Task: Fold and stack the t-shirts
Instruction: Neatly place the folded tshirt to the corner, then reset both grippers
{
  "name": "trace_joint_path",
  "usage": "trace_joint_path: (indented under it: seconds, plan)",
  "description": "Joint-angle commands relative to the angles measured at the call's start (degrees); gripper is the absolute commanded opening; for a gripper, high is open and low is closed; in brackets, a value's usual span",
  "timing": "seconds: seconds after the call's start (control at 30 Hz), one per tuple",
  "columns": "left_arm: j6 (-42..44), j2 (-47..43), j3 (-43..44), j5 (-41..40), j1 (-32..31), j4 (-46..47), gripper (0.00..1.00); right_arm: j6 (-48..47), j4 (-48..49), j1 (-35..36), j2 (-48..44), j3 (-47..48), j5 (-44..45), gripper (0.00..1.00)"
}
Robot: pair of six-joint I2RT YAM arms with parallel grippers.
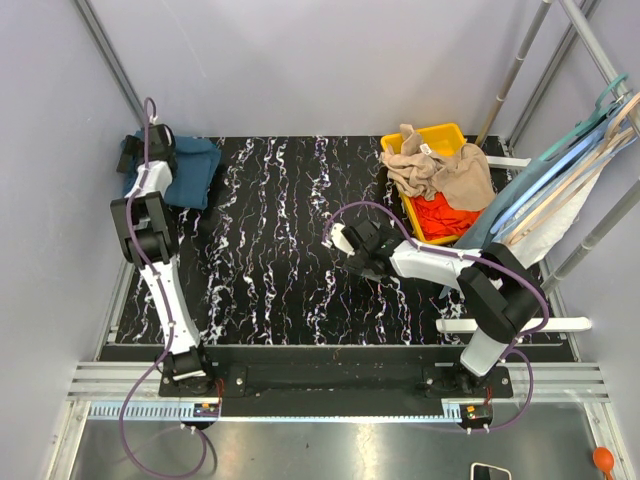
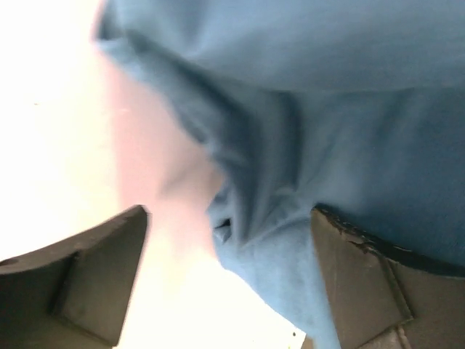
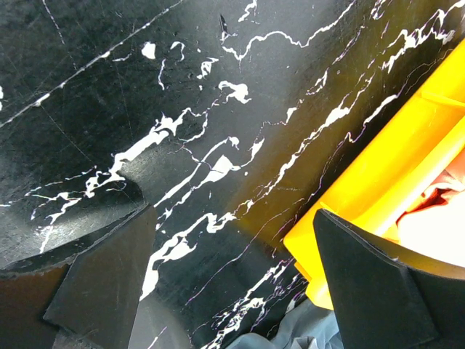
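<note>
The teal tee (image 1: pixel 185 170) lies bunched at the 10 o'clock corner of the table (image 1: pixel 290 250), partly folded, its far-left edge up against the wall. The left claw (image 1: pixel 150 140) sits right over it; in the wrist view the left claw (image 2: pixel 229 218) stands wide, its dark fingers (image 2: pixel 102 269) well apart, with creased teal cloth (image 2: pixel 327 145) filling the space beyond them and nothing pinched. At 2 o'clock a yellow bin (image 1: pixel 440 135) holds a tan tee (image 1: pixel 440 170) heaped over its rim and a red-orange tee (image 1: pixel 440 215) under it. The right claw (image 1: pixel 345 245) hangs low over bare table near the middle, just at 9 o'clock of the bin; its wrist view shows the right claw (image 3: pixel 232 218) wide with only table between the fingers and the bin's yellow wall (image 3: pixel 378 182) close at 3 o'clock. Pale blue and beige hangers (image 1: pixel 570 170) lean at 3 o'clock beyond the bin. The table top is black with white marble veins, glossy, edged at 6 o'clock by a metal rail (image 1: pixel 330 385) where both arms are bolted. Plain pale grey walls close the cell at 9 and 12 o'clock, with metal poles (image 1: pixel 520 65) rising at 1 o'clock
</note>
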Motion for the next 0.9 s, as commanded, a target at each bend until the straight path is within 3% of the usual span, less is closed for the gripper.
trace_joint_path:
  seconds: [0.0, 0.23, 0.4, 0.53, 0.6, 0.73, 0.87]
  plan:
    - [-3.1, -6.7, -1.2, 3.2, 0.1, 1.2, 0.99, 1.2, 0.4, 0.8, -1.3, -0.1, 0.5, 0.98]
    - [-5.4, -14.9, -5.8, 9.6, -1.3, -2.1, 0.99, 1.4, 0.7, 0.8, -1.4, 0.6, 1.1, 0.98]
    - [-7.8, -26.6, -16.1, 18.9, -3.4, -5.2, 0.99, 2.4, 6.9, 0.7, -2.3, 1.0, 6.0, 1.00]
    - [-16.8, -36.4, -25.1, 21.8, -5.1, -5.9, 0.99, 4.3, 10.9, -0.1, -3.2, 3.2, 9.9, 1.00]
    - [-20.7, -41.5, -29.2, 29.9, -5.2, -7.6, 0.99, 6.9, 11.1, -1.6, -3.5, 5.2, 10.9, 1.00]
    - [-28.8, -47.9, -34.3, 38.8, -7.2, -8.2, 0.99, 9.6, 7.7, -3.6, -5.4, 9.9, 10.2, 1.00]
    - [-26.5, -55.1, -39.5, 34.7, -16.4, -6.3, 0.99, 11.1, 4.2, -4.5, -7.5, 17.6, 8.4, 1.00]
